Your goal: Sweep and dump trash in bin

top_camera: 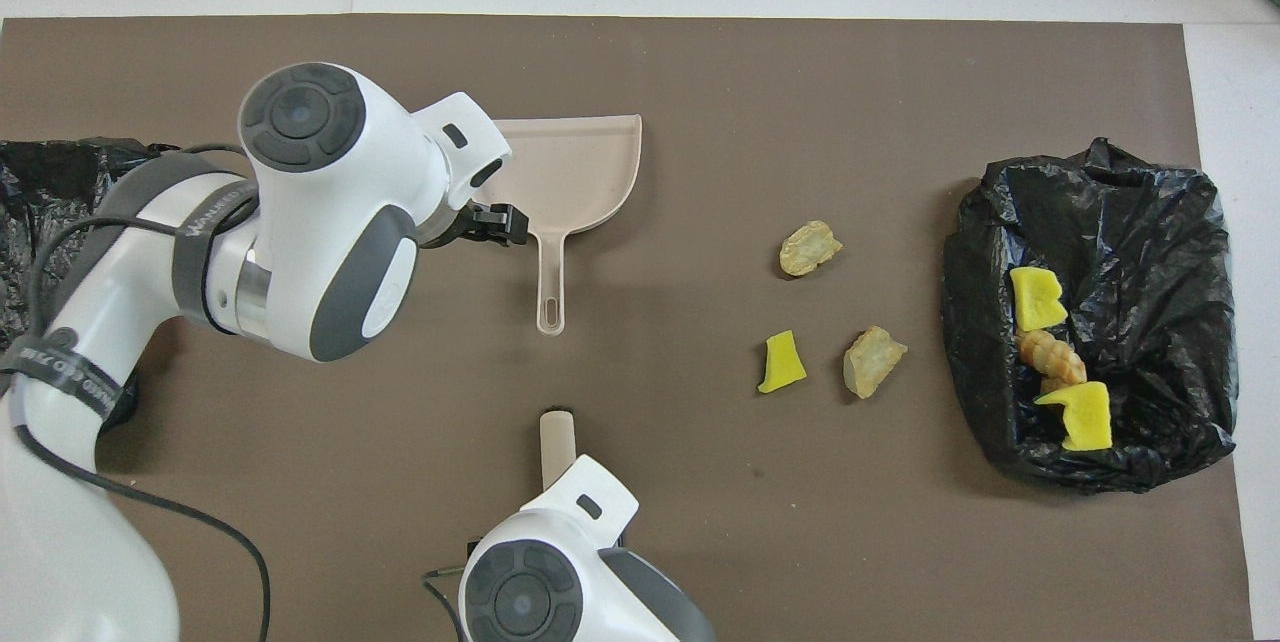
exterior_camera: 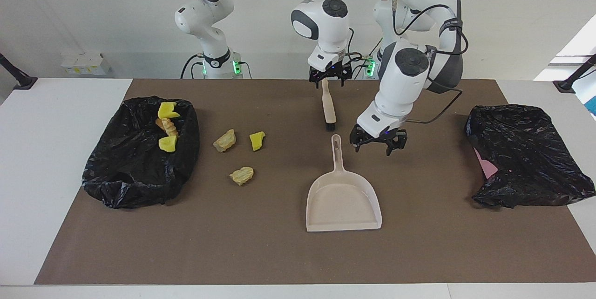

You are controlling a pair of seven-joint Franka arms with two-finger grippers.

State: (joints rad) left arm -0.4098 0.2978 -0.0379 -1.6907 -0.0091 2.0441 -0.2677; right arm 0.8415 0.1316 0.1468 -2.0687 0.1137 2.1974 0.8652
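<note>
Lying on the brown mat point(exterior_camera: 260, 252) are three loose sponge chunks point(exterior_camera: 241, 175), with three more visible in the black bag point(exterior_camera: 135, 168) at the right arm's end; a second black bag point(exterior_camera: 526, 159) sits at the left arm's end. One beige dustpan point(exterior_camera: 343, 201) lies mid-counter, one brush point(exterior_camera: 329, 108) nearer the robots. Left gripper point(exterior_camera: 378, 143) hangs wide open beside the dustpan handle; right gripper point(exterior_camera: 328, 75), open, over the brush, chunks well apart
</note>
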